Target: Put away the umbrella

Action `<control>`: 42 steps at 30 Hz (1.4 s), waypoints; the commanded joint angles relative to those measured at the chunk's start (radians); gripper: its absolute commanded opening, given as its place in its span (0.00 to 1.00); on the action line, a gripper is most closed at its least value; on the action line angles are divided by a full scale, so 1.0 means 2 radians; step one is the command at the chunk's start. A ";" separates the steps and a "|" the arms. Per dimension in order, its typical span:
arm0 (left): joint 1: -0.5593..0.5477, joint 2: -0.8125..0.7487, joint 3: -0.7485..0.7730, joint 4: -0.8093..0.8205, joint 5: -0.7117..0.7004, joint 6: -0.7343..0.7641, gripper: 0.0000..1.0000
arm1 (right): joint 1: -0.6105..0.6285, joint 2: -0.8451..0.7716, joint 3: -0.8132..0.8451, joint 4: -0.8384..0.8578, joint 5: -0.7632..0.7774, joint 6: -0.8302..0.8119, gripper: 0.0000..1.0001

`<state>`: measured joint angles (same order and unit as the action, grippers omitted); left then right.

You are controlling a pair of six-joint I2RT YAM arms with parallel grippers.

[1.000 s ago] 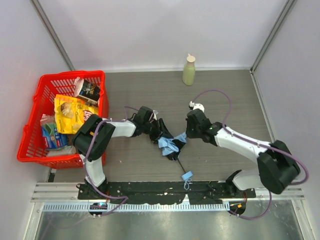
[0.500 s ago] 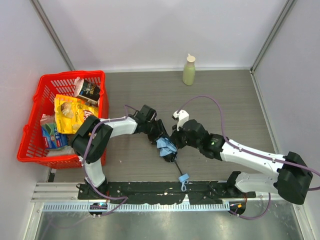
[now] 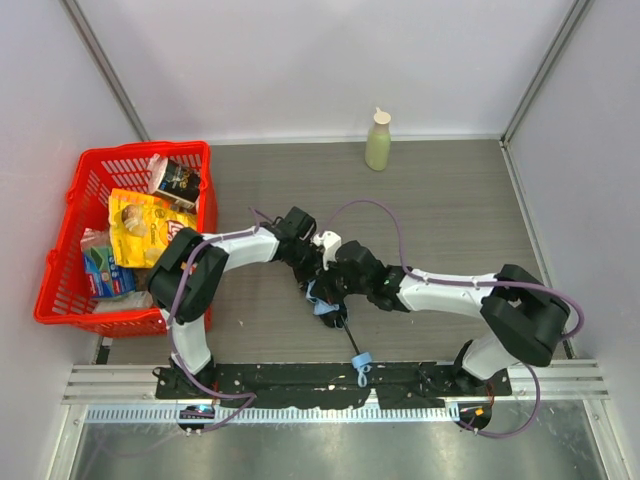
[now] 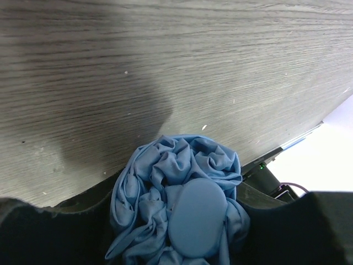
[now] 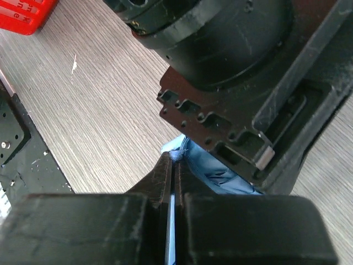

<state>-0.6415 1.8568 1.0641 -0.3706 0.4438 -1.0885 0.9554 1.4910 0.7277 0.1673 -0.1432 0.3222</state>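
At the near edge of the worktop (image 3: pixel 450 210), just beyond the black rail that carries the arm bases, lies the small light-blue handle (image 3: pixel 361 360) of the umbrella (image 3: pixel 322 303). Its thin black shaft (image 3: pixel 346 336) runs from there away from the near edge and slightly left, up to the bunched sky-blue fabric, which sits left of the worktop's middle. Both arms meet at that bundle. The left gripper (image 3: pixel 313 277) reaches it from the left and has its jaws about half apart, closed around the crumpled fabric. In its wrist view the folds fill the gap between the dark fingers, with a smooth blue oval cap (image 4: pixel 196 218) in the middle of them. The right gripper (image 5: pixel 173 164) comes in from the right, its jaws pressed together. Their tips are at the edge of the blue cloth, just under the left gripper's black body, and a thin blue sliver is pinched between them. Along the left edge stands a red basket (image 3: pixel 120 152) holding a yellow packet (image 3: pixel 140 225) and other packets. At the far edge, right of centre, a pale green bottle (image 3: pixel 378 142) stands upright, well apart from the arms.
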 commanded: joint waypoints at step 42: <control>-0.026 0.036 -0.076 0.017 -0.135 -0.055 0.00 | 0.078 -0.030 0.000 -0.081 0.059 0.066 0.36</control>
<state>-0.6785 1.8233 1.0004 -0.2955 0.3519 -1.2575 1.1110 1.5135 0.6743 0.0711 0.0048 0.4496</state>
